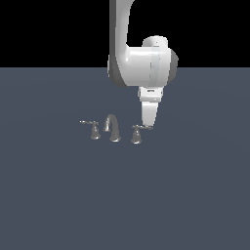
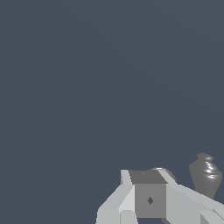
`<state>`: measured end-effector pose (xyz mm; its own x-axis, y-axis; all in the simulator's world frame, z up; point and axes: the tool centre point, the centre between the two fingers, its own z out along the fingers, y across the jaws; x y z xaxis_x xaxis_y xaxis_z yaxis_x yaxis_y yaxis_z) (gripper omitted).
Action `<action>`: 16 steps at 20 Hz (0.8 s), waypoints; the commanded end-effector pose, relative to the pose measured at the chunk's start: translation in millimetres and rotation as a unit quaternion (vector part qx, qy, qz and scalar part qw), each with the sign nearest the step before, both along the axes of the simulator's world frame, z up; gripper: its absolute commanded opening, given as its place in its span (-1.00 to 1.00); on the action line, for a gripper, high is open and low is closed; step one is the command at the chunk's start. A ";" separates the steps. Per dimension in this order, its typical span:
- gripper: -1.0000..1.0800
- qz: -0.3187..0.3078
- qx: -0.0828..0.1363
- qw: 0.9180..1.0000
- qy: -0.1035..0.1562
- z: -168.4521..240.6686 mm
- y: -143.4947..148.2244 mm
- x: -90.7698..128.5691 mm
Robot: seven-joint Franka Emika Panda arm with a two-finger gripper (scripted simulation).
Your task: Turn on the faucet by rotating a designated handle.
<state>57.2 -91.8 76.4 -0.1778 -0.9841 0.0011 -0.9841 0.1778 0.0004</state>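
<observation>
gripper point(image 1: 148, 126) at lever tip of handle point(image 1: 137, 134) | jaw state: cannot tell | faucet point(image 1: 112, 128) mid-floor point(image 1: 125, 195)

- The robot arm point(image 1: 146, 61) is white, fat and round, with dark grey bands at its joints.
- A small dark mark sits just above the gripper point(image 1: 149, 126).
- The fingers point(image 2: 148, 199) look boxy, grey and white.

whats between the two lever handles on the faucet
The arched gooseneck spout stands between them in the exterior view: the smaller handle on that view's left, the larger handle on its right, under the gripper.
</observation>
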 end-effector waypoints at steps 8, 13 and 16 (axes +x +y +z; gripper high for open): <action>-1.00 -0.001 0.000 1.000 0.000 0.2 -8.6 -28.9; -1.00 0.004 0.001 1.000 -0.004 0.4 -0.7 -30.7; -1.00 0.003 0.001 1.000 -0.003 0.3 2.0 -40.2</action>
<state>26.2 -92.3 76.7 -0.1732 -0.9849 -0.0033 -0.9847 0.1732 -0.0168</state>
